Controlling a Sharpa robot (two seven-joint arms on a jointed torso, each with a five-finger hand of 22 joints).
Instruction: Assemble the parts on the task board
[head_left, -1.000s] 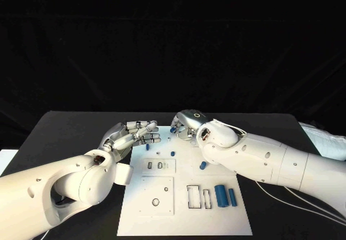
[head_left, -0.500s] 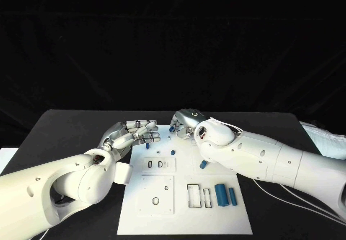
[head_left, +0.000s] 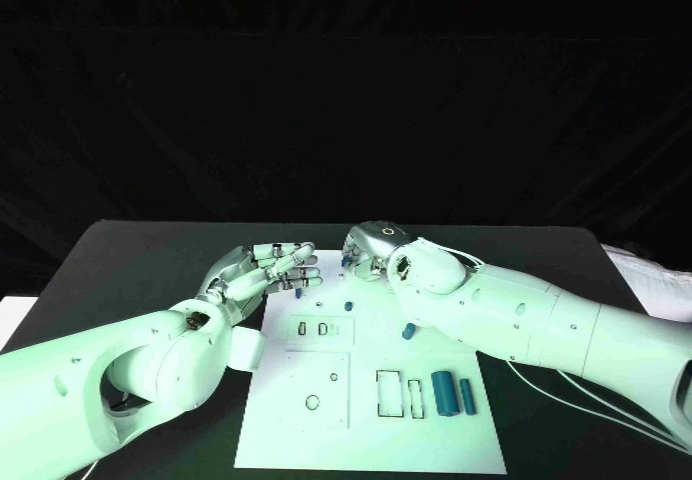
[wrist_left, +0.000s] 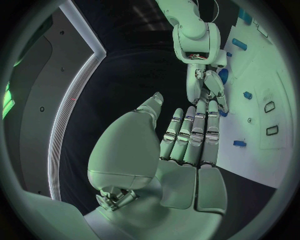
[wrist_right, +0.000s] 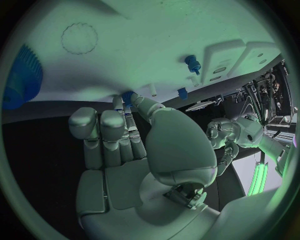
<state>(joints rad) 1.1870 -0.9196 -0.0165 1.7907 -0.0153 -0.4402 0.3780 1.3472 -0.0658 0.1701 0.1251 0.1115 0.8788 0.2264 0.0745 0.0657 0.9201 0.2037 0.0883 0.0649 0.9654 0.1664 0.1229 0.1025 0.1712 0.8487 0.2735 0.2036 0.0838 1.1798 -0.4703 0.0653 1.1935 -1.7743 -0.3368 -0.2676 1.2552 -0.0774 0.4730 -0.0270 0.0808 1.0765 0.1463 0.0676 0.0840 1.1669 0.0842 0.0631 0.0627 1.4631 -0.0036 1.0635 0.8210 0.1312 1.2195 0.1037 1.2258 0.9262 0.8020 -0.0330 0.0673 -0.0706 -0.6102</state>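
**Both robot hands at the far edge of the board, one small part being worked**

Over the last second I see almost nothing move: the right arm has eased slightly inward over the board, and the parts lie where they lay. So I judge the task no further along; the right robot hand (head_left: 378, 250) is still busy at the far edge.

From the right wrist view, that hand's fingertips (wrist_right: 128, 102) close around a small blue part (wrist_right: 129, 95) at the board's edge. I think it is pinched, but whether it is lifted or only touched I cannot tell. The left robot hand (head_left: 267, 268) hovers just beside the board's far left corner, fingers loosely curled and apart, holding nothing that I can see.

The task board (head_left: 346, 440) is a flat, matte white plate on the black counter (head_left: 130, 260), cut with rounded slots and rectangular recesses. Two blue cylinders (head_left: 453, 392), smooth and plastic-looking, lie side by side near the right edge, next to an open rectangular recess (head_left: 388, 393). A short blue peg (head_left: 348, 305) stands near the middle, another small blue piece (head_left: 408, 330) beside the right forearm.
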